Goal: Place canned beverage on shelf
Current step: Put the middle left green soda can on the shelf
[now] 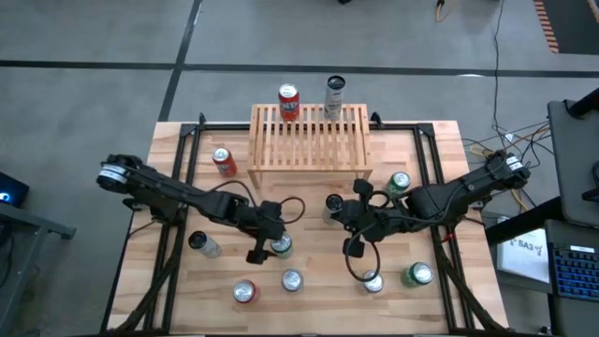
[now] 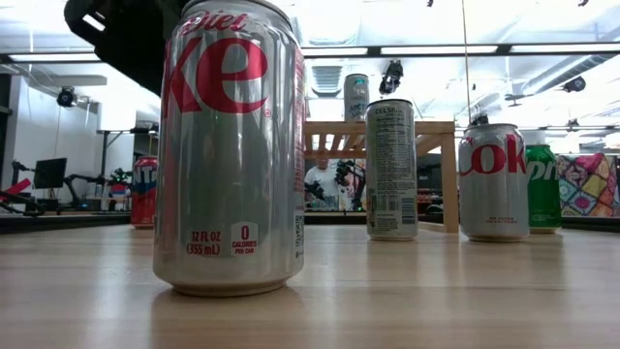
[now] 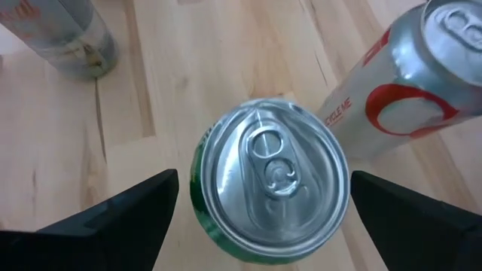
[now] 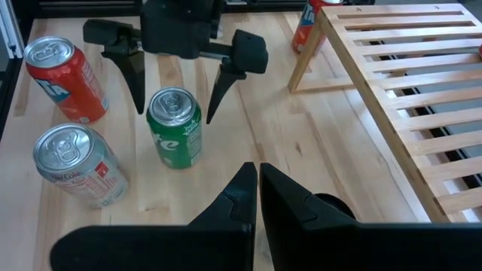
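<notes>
A green can (image 3: 271, 181) with a silver top stands upright on the wooden table, left of centre toward the near edge. My left gripper (image 4: 175, 115) hangs over it, open, one finger on each side of the can's top and clear of it. It also shows from above between the fingers of my left gripper (image 1: 271, 245). My right gripper (image 4: 258, 188) is shut on nothing, raised above the table right of centre. The shelf (image 1: 309, 136) stands on short legs at the far middle, with a red can (image 1: 288, 101) and a tall silver can (image 1: 334, 96) upright at its far edge.
Close to the green can stand a red can (image 4: 64, 79) and a silver can (image 4: 75, 162). More cans are spread over the table: a slim one (image 1: 203, 243), green ones (image 1: 418, 274) (image 1: 400, 182), and one beside the shelf's left leg (image 1: 223, 161). A black frame runs along the table.
</notes>
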Action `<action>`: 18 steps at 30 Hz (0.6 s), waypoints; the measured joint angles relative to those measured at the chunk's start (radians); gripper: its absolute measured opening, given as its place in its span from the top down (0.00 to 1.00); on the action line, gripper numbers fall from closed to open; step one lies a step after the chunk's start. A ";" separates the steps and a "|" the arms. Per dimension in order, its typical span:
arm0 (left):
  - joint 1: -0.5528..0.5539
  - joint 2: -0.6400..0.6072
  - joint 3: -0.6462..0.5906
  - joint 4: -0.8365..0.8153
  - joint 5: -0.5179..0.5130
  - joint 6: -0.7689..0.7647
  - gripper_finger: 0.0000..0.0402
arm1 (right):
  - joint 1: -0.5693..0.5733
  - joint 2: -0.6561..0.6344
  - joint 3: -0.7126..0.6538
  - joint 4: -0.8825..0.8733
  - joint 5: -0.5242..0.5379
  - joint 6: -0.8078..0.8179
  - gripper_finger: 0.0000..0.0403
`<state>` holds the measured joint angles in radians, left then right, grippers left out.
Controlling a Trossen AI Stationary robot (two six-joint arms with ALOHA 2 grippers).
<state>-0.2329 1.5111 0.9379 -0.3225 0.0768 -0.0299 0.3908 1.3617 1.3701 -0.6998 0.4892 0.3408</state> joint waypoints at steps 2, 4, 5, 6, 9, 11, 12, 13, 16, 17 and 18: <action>0.000 0.012 -0.001 0.004 0.012 -0.009 0.07 | 0.000 0.000 -0.004 0.003 0.000 0.000 0.98; 0.000 0.023 -0.001 0.014 0.020 -0.010 0.09 | 0.000 0.000 -0.008 0.003 0.000 0.000 0.98; 0.000 0.028 -0.001 0.017 0.023 -0.011 0.10 | 0.000 0.000 -0.010 0.003 0.000 0.000 0.98; 0.000 0.032 -0.001 0.024 0.025 -0.010 0.12 | 0.000 0.000 -0.012 0.003 0.000 0.000 0.98; 0.000 0.037 -0.001 0.034 0.039 -0.010 0.19 | 0.000 0.000 -0.022 0.013 0.000 0.001 0.98; 0.000 0.037 -0.001 0.034 0.038 -0.010 0.25 | 0.000 0.000 -0.033 0.032 0.000 0.000 0.98; 0.000 0.037 -0.001 0.035 0.039 -0.010 0.27 | 0.000 0.000 -0.037 0.038 0.000 0.000 0.98; 0.000 0.037 -0.002 0.035 0.039 -0.010 0.29 | 0.000 0.000 -0.041 0.040 0.000 0.001 0.98; 0.000 0.036 -0.001 0.035 0.039 -0.011 0.29 | 0.000 0.000 -0.050 0.042 0.000 0.001 0.98; 0.000 0.034 -0.002 0.035 0.039 -0.013 0.29 | 0.000 0.000 -0.053 0.046 0.000 0.001 0.98; 0.000 0.031 -0.002 0.034 0.039 -0.014 0.29 | 0.000 0.000 -0.054 0.048 0.000 0.001 0.98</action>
<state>-0.2329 1.5425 0.9358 -0.2888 0.1159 -0.0435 0.3904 1.3617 1.3162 -0.6518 0.4892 0.3416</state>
